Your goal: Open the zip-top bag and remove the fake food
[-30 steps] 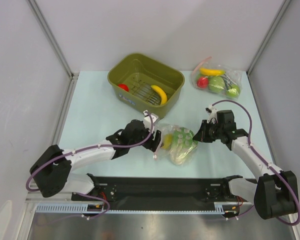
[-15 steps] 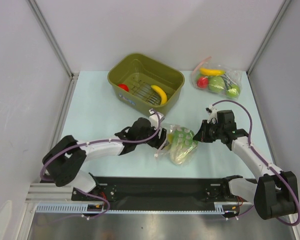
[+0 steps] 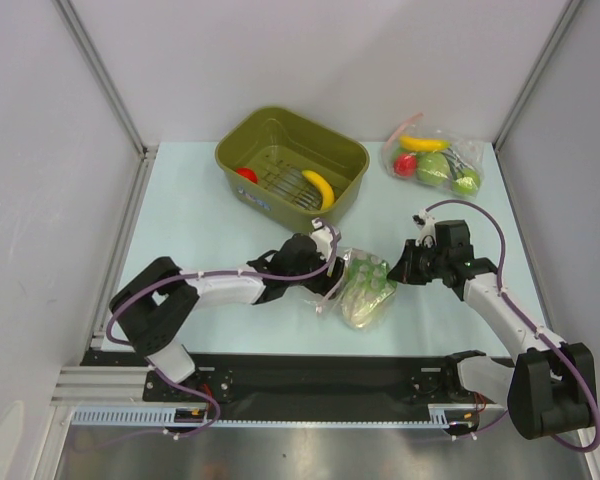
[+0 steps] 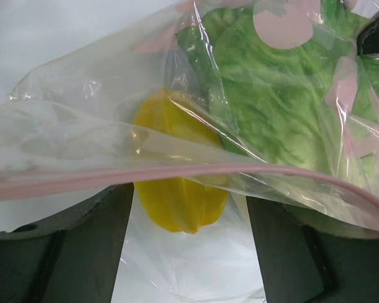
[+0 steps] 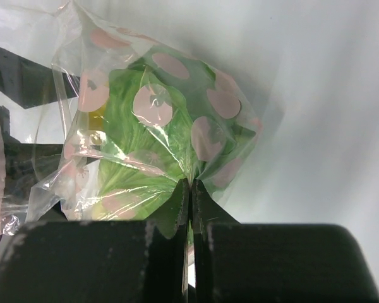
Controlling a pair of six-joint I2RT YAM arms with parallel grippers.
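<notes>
The zip-top bag (image 3: 363, 290) lies on the table between my two grippers, its pink zip strip (image 4: 177, 172) running across the left wrist view. Inside it are the pale green cabbage (image 4: 271, 95) and a small yellow piece (image 4: 177, 205). My left gripper (image 3: 326, 268) is open at the bag's mouth. Its fingers stand either side of the yellow piece, with bag film between them (image 4: 188, 197). My right gripper (image 3: 401, 270) is shut on the bag's far corner (image 5: 191, 184), and the cabbage (image 5: 148, 148) shows through the film.
An olive green bin (image 3: 348, 160) at the back centre holds a yellow banana (image 3: 319, 187) and a red fruit (image 3: 245, 174). A second clear bag (image 3: 435, 158) with a banana, red fruit and green fruits lies at the back right. Grey walls close both sides.
My left arm has stretched to the right and brought its open gripper up to the bag's mouth, now covering the yellow piece in the top view. The right arm has held still.
</notes>
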